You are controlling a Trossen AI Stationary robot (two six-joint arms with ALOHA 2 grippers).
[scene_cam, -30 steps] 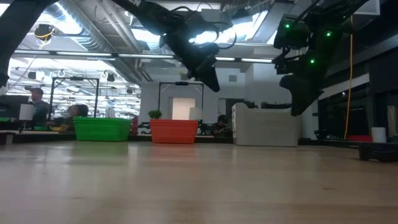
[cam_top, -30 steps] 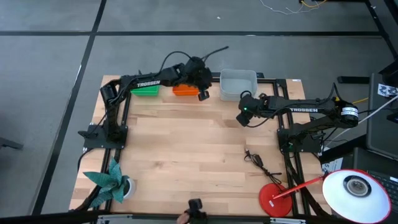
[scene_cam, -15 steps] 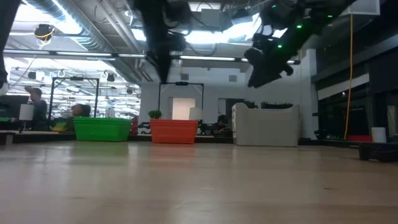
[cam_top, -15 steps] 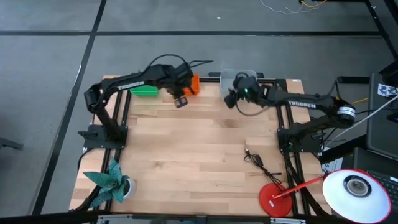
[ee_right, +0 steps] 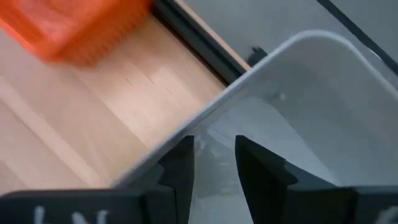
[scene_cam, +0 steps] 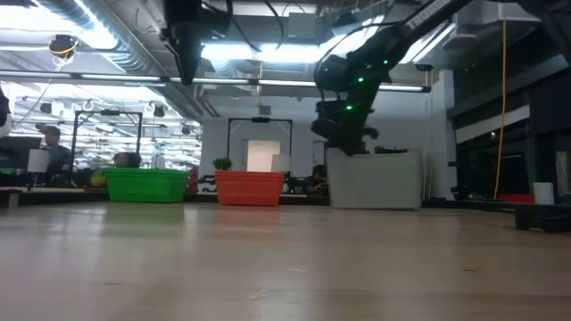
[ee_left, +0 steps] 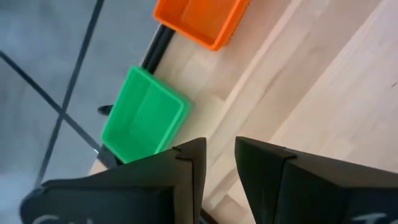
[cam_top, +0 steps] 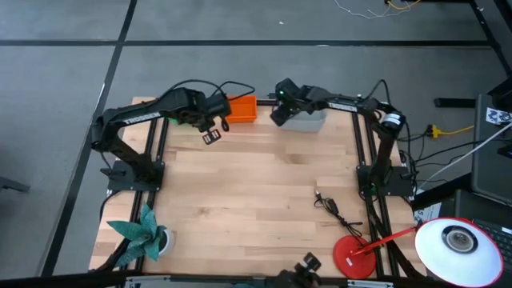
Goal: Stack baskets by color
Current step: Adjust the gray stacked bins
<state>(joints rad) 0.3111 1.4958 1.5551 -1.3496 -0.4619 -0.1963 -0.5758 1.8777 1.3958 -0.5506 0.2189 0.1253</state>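
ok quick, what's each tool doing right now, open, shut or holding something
Left tool: open, holding nothing, up in the air near the orange basket.
Right tool: open, holding nothing, both fingers over the inside of the pale grey basket, at its rim.

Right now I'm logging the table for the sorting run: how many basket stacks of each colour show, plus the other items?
Green basket stack: 1
Orange basket stack: 1
Pale grey basket stack: 1
Red lamp base: 1
Teal potted plant: 1
Black cable: 1
Total: 6. How many baskets each stack holds cannot be told.
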